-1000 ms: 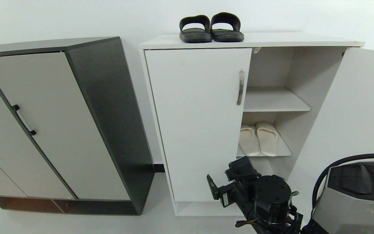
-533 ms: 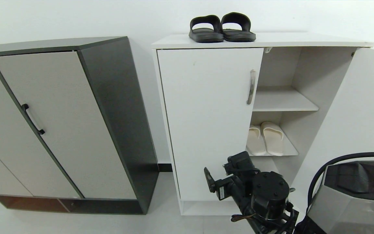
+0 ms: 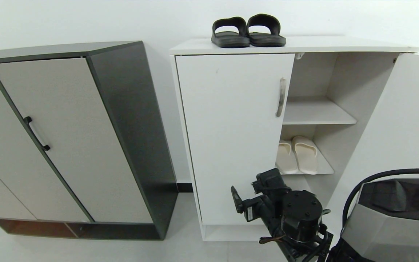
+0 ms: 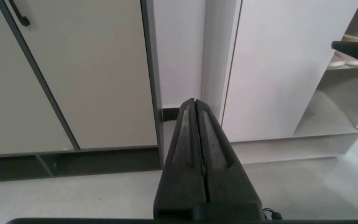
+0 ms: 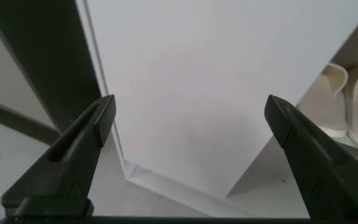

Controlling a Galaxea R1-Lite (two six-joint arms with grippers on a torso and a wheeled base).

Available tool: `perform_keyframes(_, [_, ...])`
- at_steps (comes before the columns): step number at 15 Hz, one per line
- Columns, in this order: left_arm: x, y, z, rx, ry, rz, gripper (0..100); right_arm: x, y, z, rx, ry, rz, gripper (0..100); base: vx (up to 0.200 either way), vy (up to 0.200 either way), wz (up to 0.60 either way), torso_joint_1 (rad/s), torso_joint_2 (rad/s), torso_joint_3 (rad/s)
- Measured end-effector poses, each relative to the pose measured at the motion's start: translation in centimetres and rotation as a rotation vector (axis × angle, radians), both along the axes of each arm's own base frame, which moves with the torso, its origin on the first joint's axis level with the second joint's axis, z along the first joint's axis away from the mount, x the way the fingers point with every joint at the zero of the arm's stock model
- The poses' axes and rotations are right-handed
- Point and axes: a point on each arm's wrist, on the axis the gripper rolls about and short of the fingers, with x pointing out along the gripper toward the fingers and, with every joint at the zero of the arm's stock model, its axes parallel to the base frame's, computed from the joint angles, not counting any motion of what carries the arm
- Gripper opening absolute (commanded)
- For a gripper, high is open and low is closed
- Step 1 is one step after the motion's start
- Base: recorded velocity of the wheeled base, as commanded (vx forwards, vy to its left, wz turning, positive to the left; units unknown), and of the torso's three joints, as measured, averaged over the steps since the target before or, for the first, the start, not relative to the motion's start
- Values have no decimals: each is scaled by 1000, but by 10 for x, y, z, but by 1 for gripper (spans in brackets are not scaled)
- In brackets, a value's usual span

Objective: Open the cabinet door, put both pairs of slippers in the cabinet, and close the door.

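Lying side by side on the lower shelf [image 3: 324, 168] of the white cabinet [image 3: 340, 44], the pair of white slippers [image 3: 296, 156] is already inside. The upper shelf [image 3: 316, 112] carries nothing. The pair of black slippers [image 3: 247, 31] stands on the top of this cabinet, above the closed left door [image 3: 231, 138], one slipper just beside the other. The right door [image 3: 406, 116] is swung wide open. The closed door has a metal handle [image 3: 280, 97], standing upright near its inner edge.

The right hand [image 5: 189, 102] is low in front of the bottom part of the closed door, apart from it. It is released, its fingers spread wide with nothing between them. The left hand [image 4: 195, 106] is clenched, its two fingers pressed flat together and grasping nothing. It points toward the narrow gap between the white cabinet and the dark grey cabinet [image 3: 67, 138] that stands to the left with its doors closed. Both cabinets stand on a pale floor [image 3: 86, 251] against a white wall.
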Motion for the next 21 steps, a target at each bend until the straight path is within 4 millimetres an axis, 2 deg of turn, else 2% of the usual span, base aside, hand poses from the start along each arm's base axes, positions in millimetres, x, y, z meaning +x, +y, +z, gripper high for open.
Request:
perform_keyframes(5, [0,0,0,0,2,0,0,2,-1,-5,-14,10,-6,100,0,0,0,15,-172,-239])
perform_keyframes(9, [0,0,0,0,-1,0,0,4,-2,-6,-13,9,-12,100,0,0,0,70,-535,-358])
perform_keyframes(21, [0,0,0,0,0,0,0,5,-4,-6,-16,10,-18,100,0,0,0,155,-475,-325])
